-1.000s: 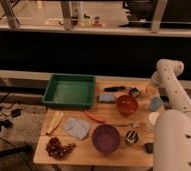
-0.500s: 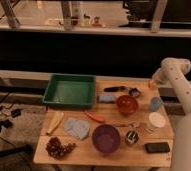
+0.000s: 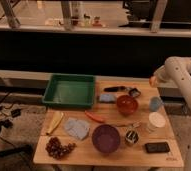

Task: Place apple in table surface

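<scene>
The apple is a small yellow-orange blob at the tip of my white arm, above the back right corner of the light wooden table surface. My gripper is at that tip, shut on the apple and holding it off the table. The arm bends up to an elbow at the right and runs down the right edge of the view.
On the table stand a green tray, an orange-red bowl, a purple bowl, a carrot, a banana, a blue cloth, grapes, a white cup, a blue cup and a black phone.
My arm has risen above the back right corner and shifted toward the right edge of the view. The white cup and the black phone have come into sight.
</scene>
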Available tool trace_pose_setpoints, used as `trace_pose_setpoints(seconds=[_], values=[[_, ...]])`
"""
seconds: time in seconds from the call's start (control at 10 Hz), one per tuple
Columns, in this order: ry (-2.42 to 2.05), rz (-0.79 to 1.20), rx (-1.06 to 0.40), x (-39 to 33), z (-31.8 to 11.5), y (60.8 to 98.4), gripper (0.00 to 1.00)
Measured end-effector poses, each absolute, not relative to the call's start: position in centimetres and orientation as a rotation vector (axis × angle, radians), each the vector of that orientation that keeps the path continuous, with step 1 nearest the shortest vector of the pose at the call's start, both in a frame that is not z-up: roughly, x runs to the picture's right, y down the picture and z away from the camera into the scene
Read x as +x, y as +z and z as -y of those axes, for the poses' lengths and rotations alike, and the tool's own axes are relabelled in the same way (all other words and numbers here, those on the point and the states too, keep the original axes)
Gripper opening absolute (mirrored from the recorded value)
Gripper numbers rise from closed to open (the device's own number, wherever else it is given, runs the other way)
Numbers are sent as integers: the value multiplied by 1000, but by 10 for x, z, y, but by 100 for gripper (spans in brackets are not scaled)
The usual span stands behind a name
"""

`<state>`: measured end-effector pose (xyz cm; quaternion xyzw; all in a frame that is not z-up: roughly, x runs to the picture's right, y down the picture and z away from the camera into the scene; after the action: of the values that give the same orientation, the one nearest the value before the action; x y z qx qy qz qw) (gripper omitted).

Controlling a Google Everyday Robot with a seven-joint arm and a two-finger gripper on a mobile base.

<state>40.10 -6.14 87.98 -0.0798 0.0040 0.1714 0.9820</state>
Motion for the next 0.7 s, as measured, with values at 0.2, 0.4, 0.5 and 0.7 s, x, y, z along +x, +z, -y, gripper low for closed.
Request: trace_pose_setpoints(seconds=[0.2,0.4,0.5,0.7], values=[[342,1,-129,398,69,862,48],[336,2,-115,397,71,855,48],[334,4,-113,397,70,854,48],[334,8,-123,394,68,857,48]])
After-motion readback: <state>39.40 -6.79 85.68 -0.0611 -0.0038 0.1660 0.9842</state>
